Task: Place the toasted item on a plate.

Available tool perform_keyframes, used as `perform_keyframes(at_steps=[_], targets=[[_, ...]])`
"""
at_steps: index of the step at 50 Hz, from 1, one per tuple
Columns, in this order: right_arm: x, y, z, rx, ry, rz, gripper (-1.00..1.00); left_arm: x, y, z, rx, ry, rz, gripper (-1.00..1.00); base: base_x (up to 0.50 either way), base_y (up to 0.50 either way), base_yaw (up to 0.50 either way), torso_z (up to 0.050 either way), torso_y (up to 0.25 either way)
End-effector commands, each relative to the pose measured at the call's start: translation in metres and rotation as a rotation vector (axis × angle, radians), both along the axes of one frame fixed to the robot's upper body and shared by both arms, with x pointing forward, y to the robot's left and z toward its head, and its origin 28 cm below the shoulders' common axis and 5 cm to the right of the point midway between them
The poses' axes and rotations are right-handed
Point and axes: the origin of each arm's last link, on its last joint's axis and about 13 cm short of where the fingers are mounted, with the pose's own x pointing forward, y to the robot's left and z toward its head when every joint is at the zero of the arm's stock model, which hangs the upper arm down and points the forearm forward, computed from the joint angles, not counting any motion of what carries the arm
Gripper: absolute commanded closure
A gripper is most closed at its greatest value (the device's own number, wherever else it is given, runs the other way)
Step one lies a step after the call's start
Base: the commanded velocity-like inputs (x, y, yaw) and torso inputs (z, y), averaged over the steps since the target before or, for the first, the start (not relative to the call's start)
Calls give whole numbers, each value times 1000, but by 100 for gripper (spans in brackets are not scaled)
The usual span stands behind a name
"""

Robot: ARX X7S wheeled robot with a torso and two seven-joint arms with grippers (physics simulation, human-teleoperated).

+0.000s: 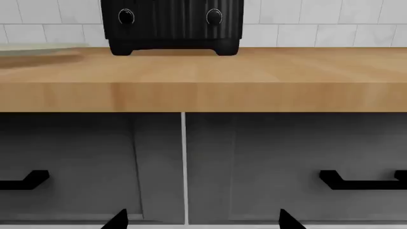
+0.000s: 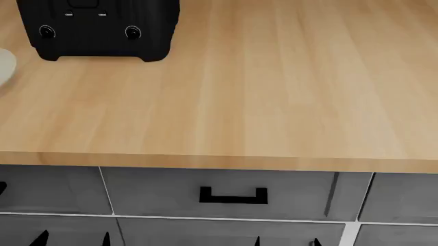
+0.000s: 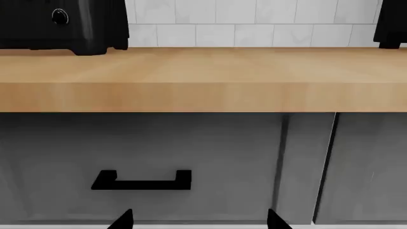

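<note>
The toasted item is out of view in every frame. A black toaster [image 2: 99,28] with two knobs stands at the back left of the wooden counter [image 2: 260,102]; it also shows in the left wrist view as the toaster [image 1: 171,24] and in the right wrist view as the toaster [image 3: 60,24]. Only a sliver of the pale plate [image 2: 3,66] shows left of it, its rim [image 1: 38,46] low on the counter. My left gripper [image 2: 72,240] and right gripper [image 2: 286,242] hang below the counter edge in front of the drawers, both open and empty: left gripper [image 1: 202,222], right gripper [image 3: 200,222].
Grey drawer fronts with black handles [image 2: 233,196] sit under the counter's front edge [image 2: 219,163]. White tiles [image 3: 254,21] back the counter. A dark object [image 3: 391,24] stands at the counter's far right in the right wrist view.
</note>
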Motion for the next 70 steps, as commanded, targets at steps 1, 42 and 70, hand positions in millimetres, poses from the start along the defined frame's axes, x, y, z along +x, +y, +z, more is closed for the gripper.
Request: perform_keyframes(at_steps=[1, 42, 70], targets=[[0, 0, 0, 0, 0, 0, -100, 0, 0, 0, 0, 0, 0, -100, 0, 0, 0, 0, 0], [-1, -3, 19, -15, -44, -15, -100, 5, 3, 13, 55, -1, -16, -100, 0, 0, 0, 30, 0], [7, -7, 61, -58, -128, 1, -100, 17, 6, 57, 69, -75, -32, -100, 0, 0, 0, 50, 0]])
